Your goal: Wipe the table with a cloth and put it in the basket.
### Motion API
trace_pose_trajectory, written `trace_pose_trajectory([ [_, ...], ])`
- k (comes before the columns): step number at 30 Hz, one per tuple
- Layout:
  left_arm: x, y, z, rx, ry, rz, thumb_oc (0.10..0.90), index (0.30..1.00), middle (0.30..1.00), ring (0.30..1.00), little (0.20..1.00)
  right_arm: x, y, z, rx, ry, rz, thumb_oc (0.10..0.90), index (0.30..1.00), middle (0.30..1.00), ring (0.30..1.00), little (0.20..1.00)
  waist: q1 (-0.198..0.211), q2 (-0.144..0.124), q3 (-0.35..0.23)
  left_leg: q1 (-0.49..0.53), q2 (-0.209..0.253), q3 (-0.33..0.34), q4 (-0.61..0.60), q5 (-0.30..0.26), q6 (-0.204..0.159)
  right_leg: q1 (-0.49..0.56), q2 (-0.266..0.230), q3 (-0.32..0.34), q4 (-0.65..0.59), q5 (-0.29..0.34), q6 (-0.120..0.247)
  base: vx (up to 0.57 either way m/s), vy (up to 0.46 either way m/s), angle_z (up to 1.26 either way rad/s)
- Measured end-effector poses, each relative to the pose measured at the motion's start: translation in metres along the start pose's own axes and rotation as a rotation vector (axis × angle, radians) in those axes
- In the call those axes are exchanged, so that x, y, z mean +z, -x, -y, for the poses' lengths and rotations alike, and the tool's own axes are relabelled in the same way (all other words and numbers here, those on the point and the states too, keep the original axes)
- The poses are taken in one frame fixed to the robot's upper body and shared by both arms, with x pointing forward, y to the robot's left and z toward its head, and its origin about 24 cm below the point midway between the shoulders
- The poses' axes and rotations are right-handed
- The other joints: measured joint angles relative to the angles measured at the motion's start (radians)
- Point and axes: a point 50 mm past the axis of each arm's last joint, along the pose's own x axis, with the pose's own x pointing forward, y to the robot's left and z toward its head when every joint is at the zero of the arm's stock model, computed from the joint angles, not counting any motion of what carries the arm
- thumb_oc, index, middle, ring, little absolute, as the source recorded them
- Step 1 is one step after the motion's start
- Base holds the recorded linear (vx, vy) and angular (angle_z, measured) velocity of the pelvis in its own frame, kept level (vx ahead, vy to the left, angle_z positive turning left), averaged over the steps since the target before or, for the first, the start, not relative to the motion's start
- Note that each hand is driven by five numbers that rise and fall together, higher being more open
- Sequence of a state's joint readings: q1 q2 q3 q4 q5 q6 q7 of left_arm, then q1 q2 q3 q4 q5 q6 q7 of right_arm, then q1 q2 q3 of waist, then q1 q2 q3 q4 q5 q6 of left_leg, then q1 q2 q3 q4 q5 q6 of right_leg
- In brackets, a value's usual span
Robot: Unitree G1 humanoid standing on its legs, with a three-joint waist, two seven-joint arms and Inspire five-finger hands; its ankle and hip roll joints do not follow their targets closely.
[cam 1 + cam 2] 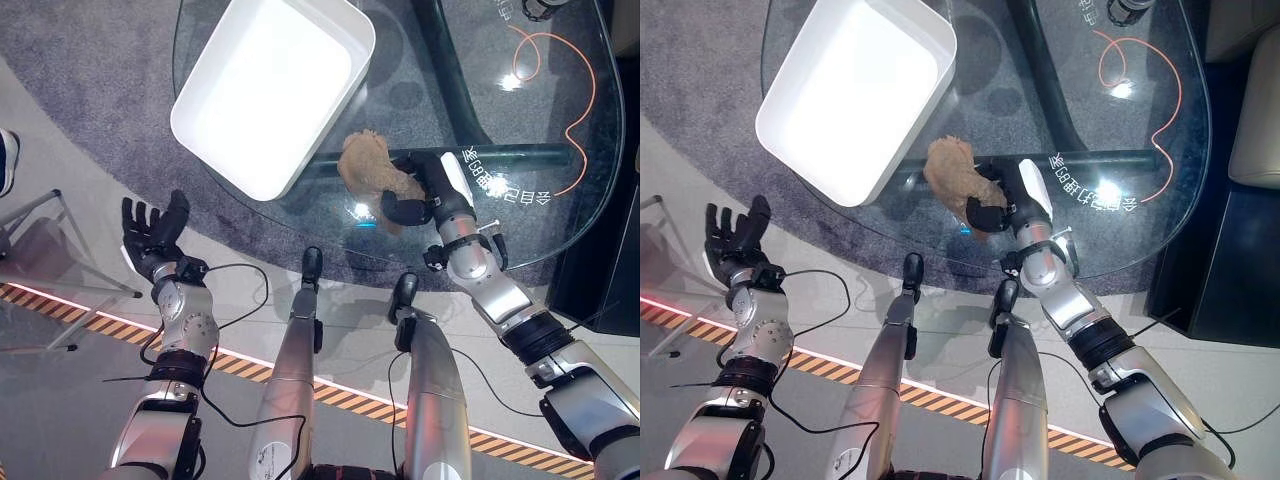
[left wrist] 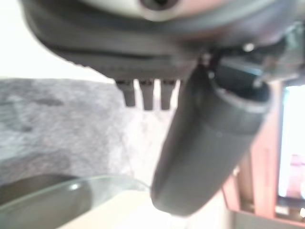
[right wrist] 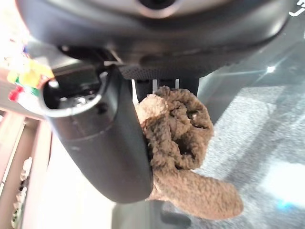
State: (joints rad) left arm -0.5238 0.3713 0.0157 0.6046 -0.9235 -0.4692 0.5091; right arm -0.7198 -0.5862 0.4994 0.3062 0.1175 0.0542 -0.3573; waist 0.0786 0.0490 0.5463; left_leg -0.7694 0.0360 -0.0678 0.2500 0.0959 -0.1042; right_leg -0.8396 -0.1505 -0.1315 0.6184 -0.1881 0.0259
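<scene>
One fuzzy brown cloth [image 1: 370, 166] sits bunched in my right hand [image 1: 408, 205], fingers and thumb curled around it, at frame centre over the round glass table [image 1: 470, 110]. One white rectangular plastic basket [image 1: 350, 40], upper left, holds nothing. My left hand [image 1: 152, 232] is spread wide, lower left.

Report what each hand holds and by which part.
The right hand grips the brown cloth by its bunched near end. The left hand is open, holding nothing.

Mirrored, unreadable print on glass table [image 1: 560, 90]
</scene>
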Motion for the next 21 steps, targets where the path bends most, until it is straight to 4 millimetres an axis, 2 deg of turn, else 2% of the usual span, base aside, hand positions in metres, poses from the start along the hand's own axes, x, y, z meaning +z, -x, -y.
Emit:
trace_pose_trajectory([
  [5,0.005,0.004,0.003,-0.018,-0.024,0.05,0.8,0.9,0.9,0.9,0.9,0.007,0.0,0.005,-0.041,-0.032,0.042,0.1,0.3,0.3,0.3,0.2,0.001,-0.002,0.001,-0.003,0.0,0.0,0.013,-0.008,0.003,0.003,0.001,0.0,0.001,0.0,0.0,0.0,0.0,0.0],
  [10,0.017,0.016,0.014,-0.122,-0.039,0.147,0.8,0.9,0.9,0.9,0.9,0.02,0.009,0.016,-0.106,-0.099,0.119,0.1,0.3,0.3,0.3,0.2,0.002,-0.003,0.002,-0.004,0.0,0.0,0.023,-0.012,0.006,0.012,0.002,-0.001,-0.008,0.001,0.002,0.0,0.0,0.0],
  [17,0.034,0.032,0.037,-0.353,0.018,0.202,0.8,0.9,0.9,0.9,0.9,0.048,0.012,0.017,-0.134,-0.14,0.272,0.1,0.3,0.3,0.3,0.2,0.002,-0.004,0.001,-0.004,0.0,-0.001,0.028,-0.018,0.01,0.015,0.002,-0.001,-0.009,0.003,0.003,0.0,0.0,0.0],
  [21,0.035,0.039,0.045,-0.487,0.064,0.162,0.8,0.9,0.9,0.9,0.9,0.057,0.015,0.016,-0.128,-0.141,0.324,0.1,0.3,0.3,0.3,0.2,0.004,-0.004,0.001,-0.004,0.0,0.0,0.028,-0.017,0.007,0.017,0.002,-0.001,-0.011,0.003,0.004,0.0,0.0,0.0],
])
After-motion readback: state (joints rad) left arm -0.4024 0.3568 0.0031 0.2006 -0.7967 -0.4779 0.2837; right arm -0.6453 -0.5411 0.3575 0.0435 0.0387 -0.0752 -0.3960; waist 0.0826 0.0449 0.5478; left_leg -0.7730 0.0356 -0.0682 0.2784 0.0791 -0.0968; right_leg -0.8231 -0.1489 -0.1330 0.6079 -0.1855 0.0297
